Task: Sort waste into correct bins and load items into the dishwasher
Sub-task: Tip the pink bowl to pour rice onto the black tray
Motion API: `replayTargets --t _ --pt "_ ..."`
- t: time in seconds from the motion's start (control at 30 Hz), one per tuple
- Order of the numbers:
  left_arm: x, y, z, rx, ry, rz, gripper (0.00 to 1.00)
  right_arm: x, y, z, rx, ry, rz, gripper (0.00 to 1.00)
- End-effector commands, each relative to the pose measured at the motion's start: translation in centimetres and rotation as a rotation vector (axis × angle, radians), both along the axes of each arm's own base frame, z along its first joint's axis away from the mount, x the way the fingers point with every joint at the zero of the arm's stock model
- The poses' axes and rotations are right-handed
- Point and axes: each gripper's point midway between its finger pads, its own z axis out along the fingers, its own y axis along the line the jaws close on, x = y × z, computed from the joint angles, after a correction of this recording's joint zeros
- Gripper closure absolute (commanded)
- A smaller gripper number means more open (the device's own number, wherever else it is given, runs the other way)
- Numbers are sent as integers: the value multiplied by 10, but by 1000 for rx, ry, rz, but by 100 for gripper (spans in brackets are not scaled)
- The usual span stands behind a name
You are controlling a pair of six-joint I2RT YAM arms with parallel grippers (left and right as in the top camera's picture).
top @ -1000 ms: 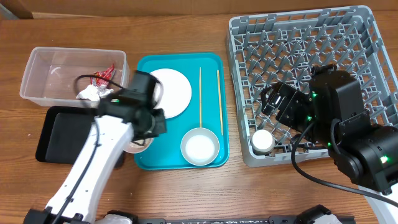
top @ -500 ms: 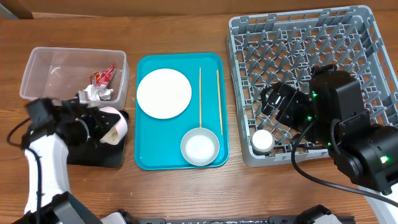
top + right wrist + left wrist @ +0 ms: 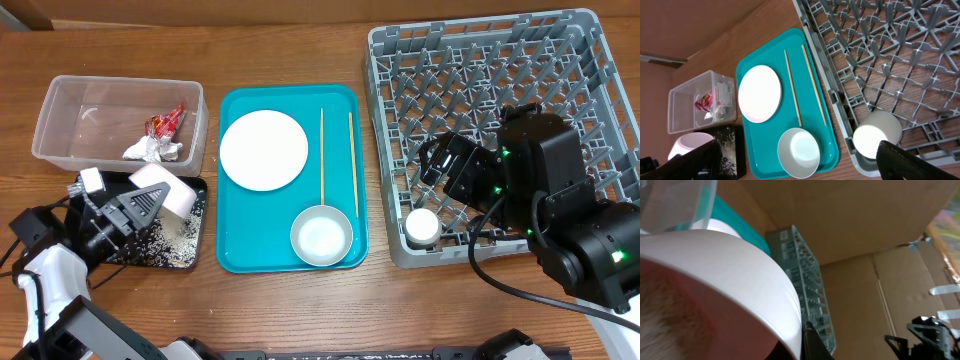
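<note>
My left gripper (image 3: 135,207) is shut on the rim of a pinkish bowl (image 3: 160,188), held tilted over the black tray (image 3: 80,190); the bowl fills the left wrist view (image 3: 715,265). White rice grains (image 3: 165,235) lie scattered on the black tray. The red wrapper (image 3: 167,122) and white tissue (image 3: 150,149) lie in the clear tub (image 3: 60,110). A white plate (image 3: 263,150), two chopsticks (image 3: 322,155) and a bowl (image 3: 321,236) rest on the teal tray (image 3: 235,255). A cup (image 3: 422,227) stands in the grey rack (image 3: 480,60). My right gripper (image 3: 445,165) is open and empty above the rack.
The teal tray lies between the bins and the rack. The rack fills the right of the wooden table (image 3: 300,50). Cardboard walls show behind in the left wrist view (image 3: 865,225).
My left arm swung from the teal tray's left edge out over the black tray, carrying the bowl and tilting it. Rice now lies on the black tray. The right arm has not moved.
</note>
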Motion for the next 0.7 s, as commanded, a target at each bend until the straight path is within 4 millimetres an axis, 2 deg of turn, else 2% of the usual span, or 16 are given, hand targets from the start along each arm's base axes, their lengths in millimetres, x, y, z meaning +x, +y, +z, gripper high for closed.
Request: replayTargets --t 0.0,0.13,0.2,0.3,0.33,0.43,0.47,0.53,0.57,0.6,0.63,0.67 --pt "-5 0 17 -62 -97 -5 96 -1 1 4 8 -12 6 0" --pt "-6 -1 15 -58 -99 -5 96 -1 1 4 8 -12 6 0" --pt "-5 -1 6 -43 -45 4 96 -1 1 3 6 -9 6 0" --pt "-7 -2 7 -79 -20 5 96 -2 0 3 5 -5 6 0" --pt "-6 -1 4 -58 -13 8 96 -2 0 3 4 -4 6 0" --pt "-7 5 -28 40 148 42 96 -2 0 3 4 -5 6 0" --pt "-8 4 -30 21 177 47 96 -2 0 3 4 -5 6 0" --pt "-8 -4 6 -80 -5 7 96 -2 0 3 4 -4 6 0" --pt "-8 -4 10 -76 -38 2 96 -2 0 3 4 -4 6 0" --pt "-7 -3 5 -43 -13 8 96 -2 0 3 4 -5 6 0" --pt "-7 1 -12 4 83 27 96 -2 0 2 4 -4 6 0" --pt "-12 5 -38 48 261 61 96 -2 0 3 4 -5 6 0"
